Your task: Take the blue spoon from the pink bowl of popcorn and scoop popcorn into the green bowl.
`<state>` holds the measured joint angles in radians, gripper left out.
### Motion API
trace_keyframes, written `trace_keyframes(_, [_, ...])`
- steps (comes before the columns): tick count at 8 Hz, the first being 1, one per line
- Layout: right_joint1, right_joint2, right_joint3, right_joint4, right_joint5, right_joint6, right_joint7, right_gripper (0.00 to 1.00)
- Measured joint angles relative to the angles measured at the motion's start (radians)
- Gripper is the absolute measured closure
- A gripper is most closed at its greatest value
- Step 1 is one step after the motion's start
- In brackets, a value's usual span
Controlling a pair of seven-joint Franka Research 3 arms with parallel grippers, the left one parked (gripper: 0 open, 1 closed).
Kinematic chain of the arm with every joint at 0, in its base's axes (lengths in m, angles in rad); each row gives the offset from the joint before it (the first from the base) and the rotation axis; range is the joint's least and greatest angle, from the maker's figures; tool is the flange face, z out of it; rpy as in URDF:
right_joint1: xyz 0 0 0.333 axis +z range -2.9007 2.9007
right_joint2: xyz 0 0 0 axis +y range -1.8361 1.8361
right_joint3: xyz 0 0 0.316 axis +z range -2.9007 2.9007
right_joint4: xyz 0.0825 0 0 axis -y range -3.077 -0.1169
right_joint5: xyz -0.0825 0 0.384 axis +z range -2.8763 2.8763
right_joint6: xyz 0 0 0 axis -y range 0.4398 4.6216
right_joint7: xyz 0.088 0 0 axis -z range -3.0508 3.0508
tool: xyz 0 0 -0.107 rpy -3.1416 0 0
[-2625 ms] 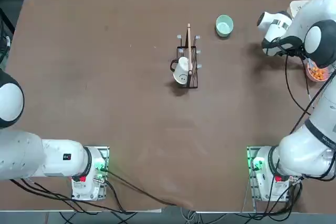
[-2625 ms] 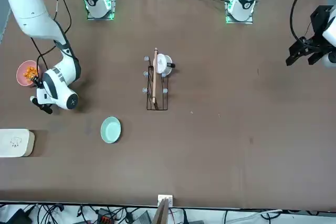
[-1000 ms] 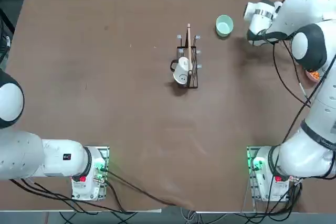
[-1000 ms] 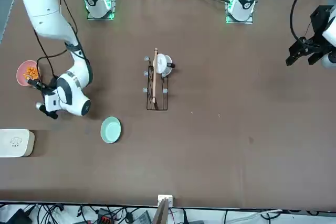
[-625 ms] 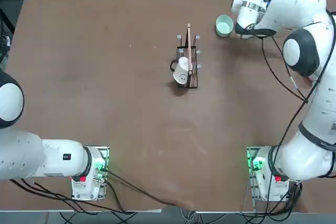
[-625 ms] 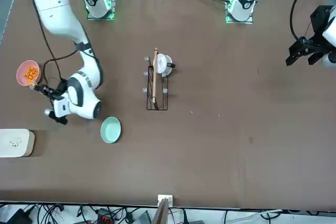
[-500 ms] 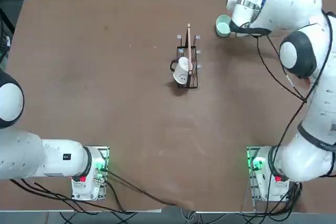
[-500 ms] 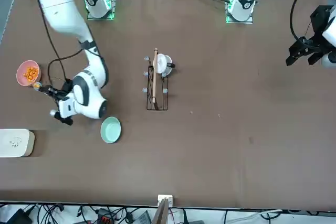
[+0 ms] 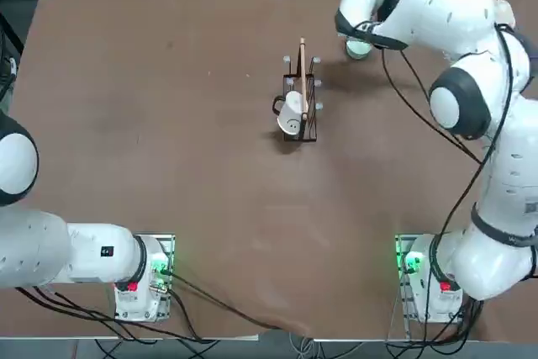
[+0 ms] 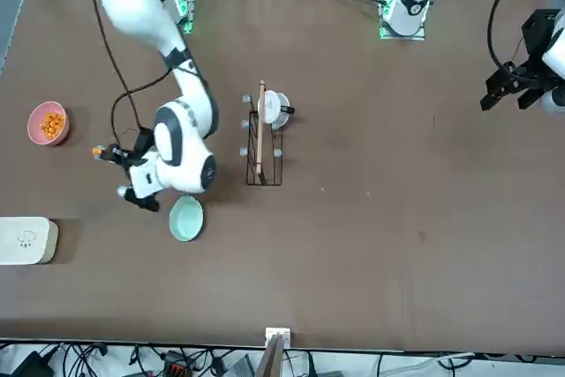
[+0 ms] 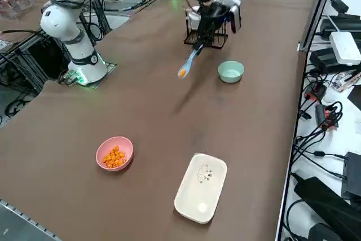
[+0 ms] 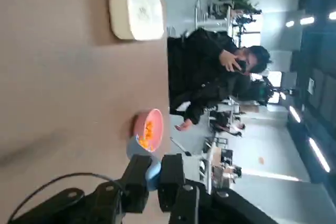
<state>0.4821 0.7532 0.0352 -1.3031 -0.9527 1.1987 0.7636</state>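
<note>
R tool (image 11: 198, 45), upper middle of the right side view, is closed on the handle of the blue spoon (image 11: 190, 62). Spoon hangs w/ its head out to the lower left, orange popcorn (image 11: 182, 73) in it, prob. gripped by the handle end so the head is free to scoop & tip w/o the fingers going in a bowl.

Green bowl (image 11: 230, 71) sits upright on the counter (image 11: 146, 100), right of the spoon in that view; no popcorn visible in it. Pink bowl (image 11: 100, 154), lower left, holds the main heap (image 11: 114, 157), well apart from the green one. Cream box (image 11: 201, 187) is lower middle, out of the direct line b/w the two bowls.

My read: scoop's done, this is the carry. Next, bring the head over the green bowl, then roll it to dump. Head looks tilted, so bits could slide off early; keep it slow & as level as poss. Approx. halfway, if one scoop's enough.

Rack (image 9: 309, 132) & mug (image 9: 289, 113), upper middle of the top view, aren't needed.
</note>
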Motion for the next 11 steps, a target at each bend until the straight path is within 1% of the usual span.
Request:
trace_keyframes(2, [0.082,0.091,-0.004,0.154,-0.002,-0.099,0.0,0.87])
trace_keyframes(3, [0.115,0.134,-0.011,0.213,-0.007,-0.122,0.0,0.87])
trace_keyframes(4, [0.142,0.159,-0.014,0.246,-0.01,-0.128,0.0,0.87])
trace_keyframes(7, [0.179,0.175,-0.014,0.317,-0.011,-0.096,0.0,0.87])
trace_keyframes(11, [0.202,0.185,-0.013,0.33,-0.011,0.014,0.008,0.87])
